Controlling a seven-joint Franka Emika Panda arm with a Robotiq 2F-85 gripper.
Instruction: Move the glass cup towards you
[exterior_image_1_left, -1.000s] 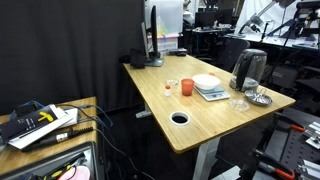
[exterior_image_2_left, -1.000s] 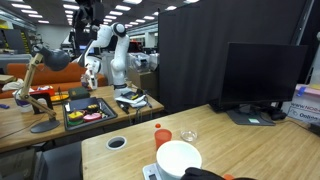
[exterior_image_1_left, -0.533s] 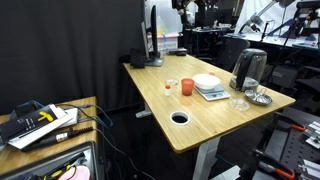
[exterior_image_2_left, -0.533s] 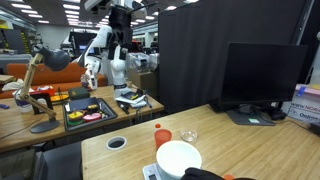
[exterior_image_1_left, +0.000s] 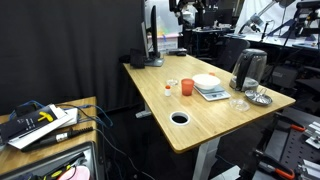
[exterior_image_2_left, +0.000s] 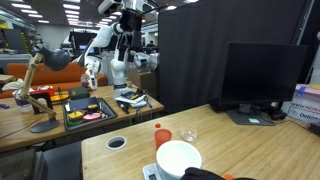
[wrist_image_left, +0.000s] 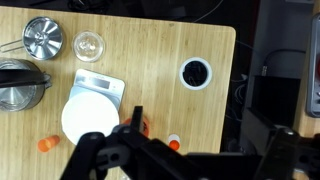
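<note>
Gripper (wrist_image_left: 185, 150), seemingly open high above the table (wrist_image_left: 150, 40), should pinch the probably light, slippery, breakable glass cup (exterior_image_2_left: 189, 135) by its rim.

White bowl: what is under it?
The bowl sits on a grey scale, which stands on the table. In the wrist view only one end of the scale shows. The bowl covers the rest, so anything between them cannot be seen.

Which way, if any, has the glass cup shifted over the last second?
No. In an exterior view the glass cup sits just as far right of the orange cup as before.
</note>
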